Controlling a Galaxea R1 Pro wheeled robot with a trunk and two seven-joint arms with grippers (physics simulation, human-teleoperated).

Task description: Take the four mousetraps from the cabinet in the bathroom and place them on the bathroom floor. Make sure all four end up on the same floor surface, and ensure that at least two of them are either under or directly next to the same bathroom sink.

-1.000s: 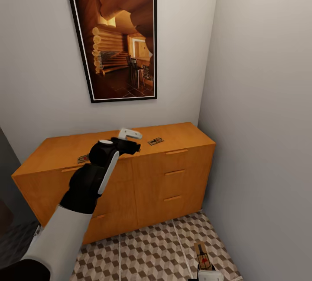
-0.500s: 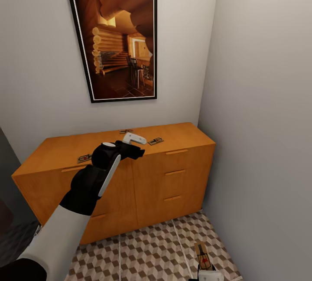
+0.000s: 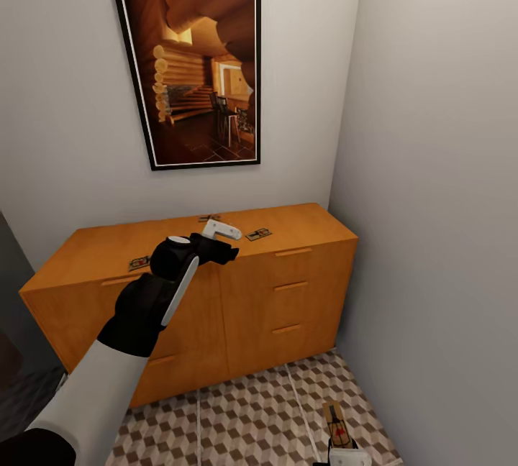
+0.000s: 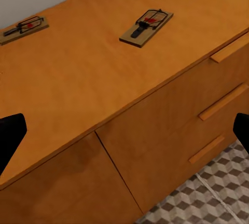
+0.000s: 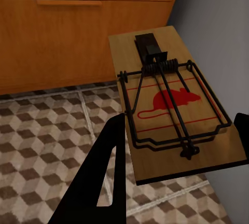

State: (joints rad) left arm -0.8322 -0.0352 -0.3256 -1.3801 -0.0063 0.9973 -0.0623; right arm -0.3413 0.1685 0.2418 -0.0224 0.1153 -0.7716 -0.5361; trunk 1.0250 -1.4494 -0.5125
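Observation:
Three mousetraps lie on top of the orange-brown cabinet (image 3: 302,232): one near its left end (image 3: 139,262), one right of centre (image 3: 258,234), one at the back (image 3: 209,218). My left gripper (image 3: 227,239) hovers over the cabinet's front edge, open and holding nothing. The left wrist view looks down past it (image 4: 127,125) at two of the traps, the nearer one (image 4: 146,26) and a farther one (image 4: 23,28). My right gripper (image 5: 181,121) is shut on a fourth mousetrap (image 5: 171,107), held low over the cube-patterned bathroom floor (image 5: 46,146); the same trap (image 3: 338,424) appears in the head view. The sink is out of view.
The cabinet stands in a narrow alcove, with a framed picture (image 3: 191,60) on the wall behind it and a grey wall (image 3: 432,200) close on the right. Patterned floor tiles (image 3: 244,416) lie in front of the drawers.
My left gripper has shifted slightly right and down over the cabinet top, uncovering the trap at the back. The right gripper and its trap have stayed put.

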